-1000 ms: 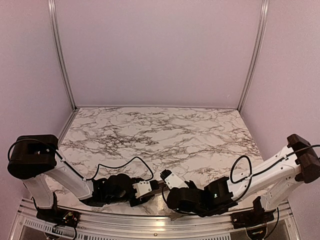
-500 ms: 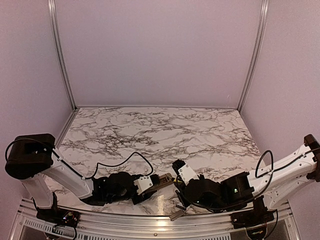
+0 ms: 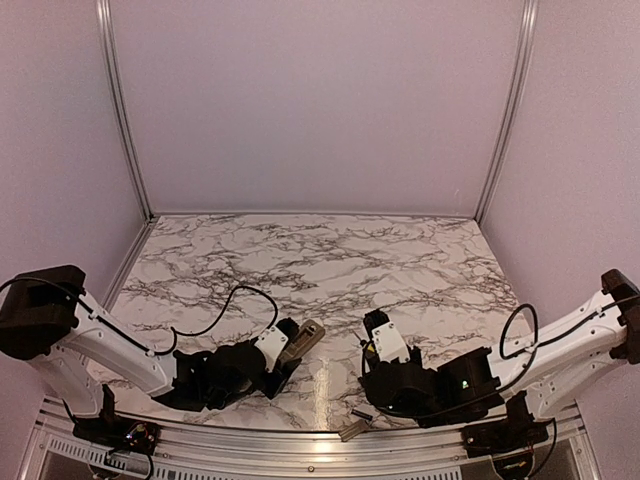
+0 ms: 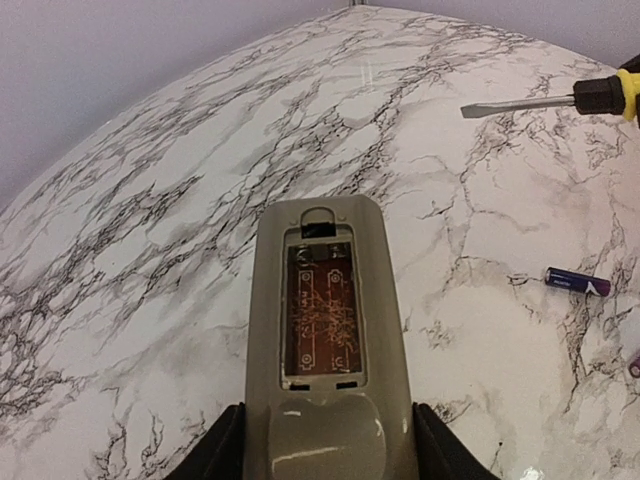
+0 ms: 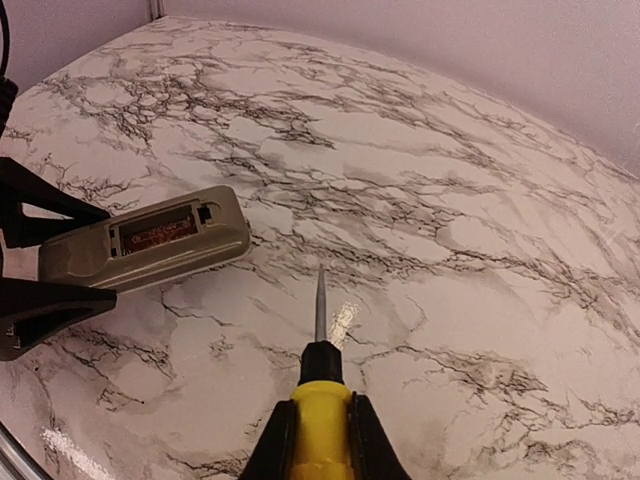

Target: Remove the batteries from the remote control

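Note:
The remote control (image 4: pixel 325 340) lies back up between the fingers of my left gripper (image 4: pixel 325 442), which is shut on its near end. Its battery recess (image 4: pixel 320 312) holds no cells; bare brown board shows inside. One purple battery (image 4: pixel 577 283) lies on the marble to the right, and a second (image 4: pixel 634 367) peeks in at the frame edge. My right gripper (image 5: pixel 322 432) is shut on a yellow-handled screwdriver (image 5: pixel 320 395), whose tip points at the table, apart from the remote control (image 5: pixel 150 240). From above, the remote control (image 3: pixel 302 340) and right gripper (image 3: pixel 380 338) sit side by side.
A flat grey-beige cover piece (image 3: pixel 352 431) and a small dark battery (image 3: pixel 362 414) lie at the table's near edge between the arm bases. The marble table (image 3: pixel 320 260) stretches back to the walls and metal corner posts.
The two grippers have drawn apart. My left gripper swung the remote control back and to the left; my right gripper carried the screwdriver to the right, away from the recess.

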Tool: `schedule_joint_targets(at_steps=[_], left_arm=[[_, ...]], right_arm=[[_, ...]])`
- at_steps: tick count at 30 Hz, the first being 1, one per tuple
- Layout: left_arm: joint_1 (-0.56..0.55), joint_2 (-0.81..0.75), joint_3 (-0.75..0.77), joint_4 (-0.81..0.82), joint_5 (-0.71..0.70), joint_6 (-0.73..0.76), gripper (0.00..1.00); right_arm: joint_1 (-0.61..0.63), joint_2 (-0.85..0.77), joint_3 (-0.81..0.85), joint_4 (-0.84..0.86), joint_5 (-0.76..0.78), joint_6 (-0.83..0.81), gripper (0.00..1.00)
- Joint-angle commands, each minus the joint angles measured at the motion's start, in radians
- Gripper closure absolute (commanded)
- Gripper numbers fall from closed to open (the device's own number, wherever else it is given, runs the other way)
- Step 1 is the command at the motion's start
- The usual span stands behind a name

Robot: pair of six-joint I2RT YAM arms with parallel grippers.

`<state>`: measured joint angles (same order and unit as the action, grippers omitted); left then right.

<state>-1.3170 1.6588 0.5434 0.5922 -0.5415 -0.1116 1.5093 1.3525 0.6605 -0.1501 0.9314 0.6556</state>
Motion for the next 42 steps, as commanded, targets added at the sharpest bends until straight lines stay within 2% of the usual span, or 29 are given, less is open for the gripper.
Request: schedule_joint_targets(at_steps=[1,7,12,18,25,28,34,37,39,42], left_arm=[[-0.029,-0.039,0.020,-0.151,-0.170,-0.268,1.00],[-0.087,-0.041,0.008,-0.273,-0.305,-0.503,1.00],[-0.124,-0.026,-0.011,-0.339,-0.360,-0.654,1.00],[-0.154,0.000,-0.015,-0.412,-0.402,-0.800,1.00],[-0.177,0.034,-0.022,-0.436,-0.411,-0.897,0.92],[-0.189,0.041,-0.025,-0.439,-0.412,-0.925,0.85],[-0.209,0.050,-0.028,-0.462,-0.420,-0.966,0.64],[-0.221,0.046,-0.028,-0.479,-0.434,-0.983,0.48],[-0.224,0.043,-0.027,-0.490,-0.442,-0.991,0.33],[-0.230,0.041,-0.022,-0.505,-0.450,-0.993,0.24]], right_arm=[[-0.009,0.020,-0.014,-0.016,0.091,0.092,1.00],[-0.013,0.006,-0.062,-0.024,0.115,0.173,1.00],[-0.027,-0.003,-0.128,-0.004,0.097,0.215,1.00],[-0.034,-0.038,-0.225,0.028,0.050,0.289,1.00],[-0.034,-0.061,-0.332,0.113,-0.018,0.346,1.00],[-0.032,-0.057,-0.360,0.140,-0.040,0.370,1.00],[-0.031,-0.044,-0.403,0.194,-0.065,0.409,1.00],[-0.025,-0.025,-0.409,0.200,-0.071,0.427,1.00],[-0.020,-0.010,-0.404,0.198,-0.075,0.438,1.00],[-0.012,0.016,-0.396,0.188,-0.074,0.461,1.00]])
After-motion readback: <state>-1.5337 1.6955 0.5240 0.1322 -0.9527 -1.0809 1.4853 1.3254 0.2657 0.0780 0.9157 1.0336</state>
